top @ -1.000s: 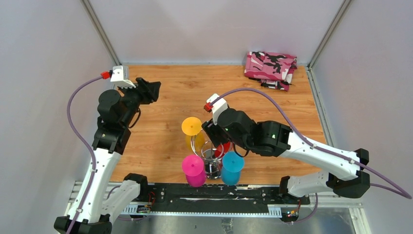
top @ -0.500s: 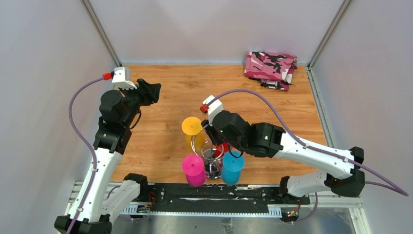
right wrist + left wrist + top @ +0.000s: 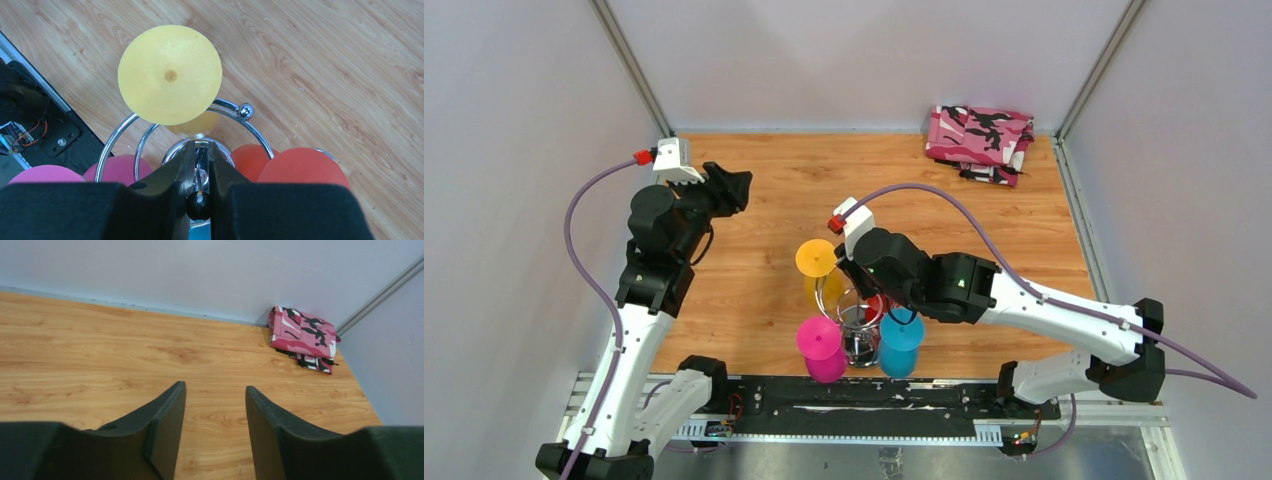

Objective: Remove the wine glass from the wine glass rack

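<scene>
Now the right claw (image 3: 200, 151) has shifted a little toward the upper left, clenched on the top knob of the wine glass rack (image 3: 860, 340) at the lower middle of the counter (image 3: 774, 185). The yellow wine glass (image 3: 170, 75) still hangs there; the left claw (image 3: 215, 396) stays released.

You are looking at a robot test cell in a lab. Plain pale walls (image 3: 874, 60) and metal corner posts (image 3: 629, 65) box in the wood-grain worktop (image 3: 764, 200). The left arm (image 3: 639, 330) and right arm (image 3: 1064, 315) are bolted to a black rail (image 3: 874, 392) with exposed wiring (image 3: 724, 425). Purple cables (image 3: 584, 190) run along both arms.
</scene>
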Tool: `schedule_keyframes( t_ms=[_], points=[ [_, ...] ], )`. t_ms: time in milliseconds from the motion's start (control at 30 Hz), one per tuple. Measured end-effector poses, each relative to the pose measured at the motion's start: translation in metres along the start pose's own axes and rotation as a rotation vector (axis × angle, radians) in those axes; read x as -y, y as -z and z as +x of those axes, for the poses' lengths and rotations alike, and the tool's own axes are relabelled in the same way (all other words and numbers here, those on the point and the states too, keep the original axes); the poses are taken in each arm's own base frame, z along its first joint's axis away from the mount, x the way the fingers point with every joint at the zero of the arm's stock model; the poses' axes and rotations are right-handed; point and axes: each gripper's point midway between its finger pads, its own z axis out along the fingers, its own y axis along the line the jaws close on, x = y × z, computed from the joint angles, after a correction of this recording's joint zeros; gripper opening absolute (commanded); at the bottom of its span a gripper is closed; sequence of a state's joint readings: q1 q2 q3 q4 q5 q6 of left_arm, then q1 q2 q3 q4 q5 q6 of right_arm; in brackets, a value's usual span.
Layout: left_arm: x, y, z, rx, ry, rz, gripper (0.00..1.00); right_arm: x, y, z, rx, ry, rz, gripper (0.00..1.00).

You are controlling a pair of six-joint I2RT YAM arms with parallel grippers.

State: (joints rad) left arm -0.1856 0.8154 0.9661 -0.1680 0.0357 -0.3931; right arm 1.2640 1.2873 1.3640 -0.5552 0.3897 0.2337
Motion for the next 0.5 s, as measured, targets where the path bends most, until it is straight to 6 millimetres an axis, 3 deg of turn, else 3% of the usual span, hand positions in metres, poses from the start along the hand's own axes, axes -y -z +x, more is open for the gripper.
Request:
schedule_keyframes(
  t_ms=[133, 233, 333, 500],
  points=[
    [-0.001, 0.0, 0.001, -0.001, 0.0, -0.006, 0.33, 0.0, -0.002, -0.002, 0.007, -0.003, 0.007, 0.0],
    [-0.003, 0.0, 0.001, 0.001, 0.002, -0.014, 0.3, 0.003, -0.002, -0.003, 0.01, -0.001, 0.024, 0.0],
    [-0.004, -0.001, 0.001, 0.002, 0.001, -0.019, 0.32, 0.007, -0.001, -0.003, 0.006, 0.016, 0.048, 0.0],
    [-0.005, -0.003, 0.003, -0.005, 0.001, -0.025, 0.43, 0.013, -0.007, -0.008, -0.001, 0.044, 0.104, 0.0]
  ],
)
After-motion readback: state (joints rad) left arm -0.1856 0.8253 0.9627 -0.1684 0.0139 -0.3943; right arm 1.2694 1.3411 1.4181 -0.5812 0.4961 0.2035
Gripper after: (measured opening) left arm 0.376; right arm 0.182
